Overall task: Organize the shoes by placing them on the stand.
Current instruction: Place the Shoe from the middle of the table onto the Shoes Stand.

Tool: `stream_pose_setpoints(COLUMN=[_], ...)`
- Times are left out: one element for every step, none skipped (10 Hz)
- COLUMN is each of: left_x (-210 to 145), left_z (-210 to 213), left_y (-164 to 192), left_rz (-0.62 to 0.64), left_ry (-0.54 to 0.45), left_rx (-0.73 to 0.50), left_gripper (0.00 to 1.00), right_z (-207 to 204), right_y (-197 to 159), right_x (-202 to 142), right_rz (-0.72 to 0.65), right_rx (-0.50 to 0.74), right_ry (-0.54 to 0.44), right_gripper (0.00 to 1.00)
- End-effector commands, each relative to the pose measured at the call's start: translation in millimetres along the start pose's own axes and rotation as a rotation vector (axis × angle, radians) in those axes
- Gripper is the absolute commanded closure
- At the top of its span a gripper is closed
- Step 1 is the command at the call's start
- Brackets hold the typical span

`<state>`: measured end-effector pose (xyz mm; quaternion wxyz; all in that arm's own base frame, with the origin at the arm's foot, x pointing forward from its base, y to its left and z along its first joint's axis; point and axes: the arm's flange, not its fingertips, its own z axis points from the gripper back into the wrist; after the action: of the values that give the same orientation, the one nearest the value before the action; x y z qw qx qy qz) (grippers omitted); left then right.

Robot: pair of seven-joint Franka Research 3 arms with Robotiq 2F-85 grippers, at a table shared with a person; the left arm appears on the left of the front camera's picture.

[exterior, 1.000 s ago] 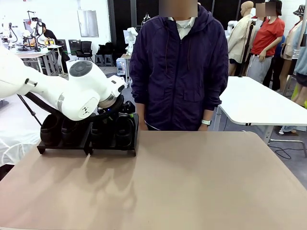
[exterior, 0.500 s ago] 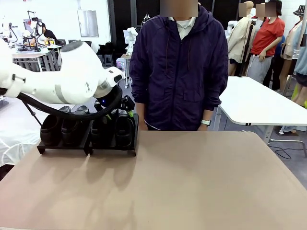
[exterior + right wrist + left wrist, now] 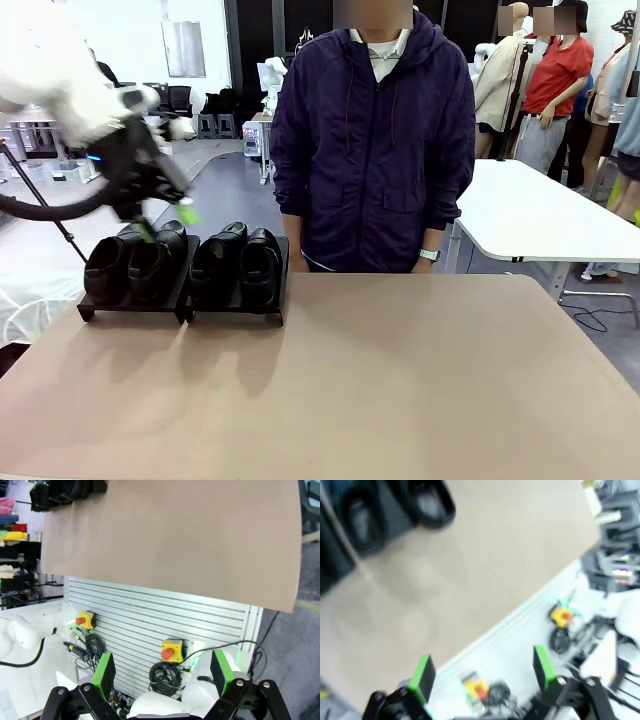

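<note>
Left pincer [image 3: 163, 222], released and blurred, above the left end of the stand [image 3: 180, 300] at the table's [image 3: 400, 380] far-left corner, four black shoes [image 3: 185, 265] side by side on it; right pincer [image 3: 162, 672] released, off the table.

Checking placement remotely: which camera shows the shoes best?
Front view: all four shoes sit sharp on the stand. Left wrist view shows blurred shoes at top left; right wrist view catches them small, partly cropped.
</note>
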<state>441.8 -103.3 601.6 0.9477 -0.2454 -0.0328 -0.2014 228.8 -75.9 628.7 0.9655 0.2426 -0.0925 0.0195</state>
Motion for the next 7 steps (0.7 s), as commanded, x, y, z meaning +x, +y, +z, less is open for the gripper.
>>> stream_pose_setpoints(left_x=[-66,-119,-162,-197,-224,-231,-209], left_z=[38,62,76,79,75,71,94], left_y=[20,32,45,54,63,76,62], left_rz=[0.054,0.12,0.179,0.222,0.228,0.292,0.23], left_ry=[-0.098,-0.186,-0.294,-0.386,-0.452,-0.509,-0.352], left_rx=[-0.037,-0.081,-0.136,-0.164,-0.189,-0.168,-0.172], left_gripper=[0.0,0.0,0.0,0.0,0.0,0.0,0.0], right_z=[3,3,3,3,3,3,3], right_y=[2,2,2,2,2,2,2], right_x=[2,2,2,2,2,2,2], right_rz=[0.024,0.024,0.024,0.024,0.024,0.024,0.024], right_rx=[0.027,0.027,0.027,0.027,0.027,0.027,0.027], right_ry=[-0.002,-0.002,-0.002,-0.002,-0.002,-0.002,-0.002], right_gripper=[0.0,0.0,0.0,0.0,0.0,0.0,0.0])
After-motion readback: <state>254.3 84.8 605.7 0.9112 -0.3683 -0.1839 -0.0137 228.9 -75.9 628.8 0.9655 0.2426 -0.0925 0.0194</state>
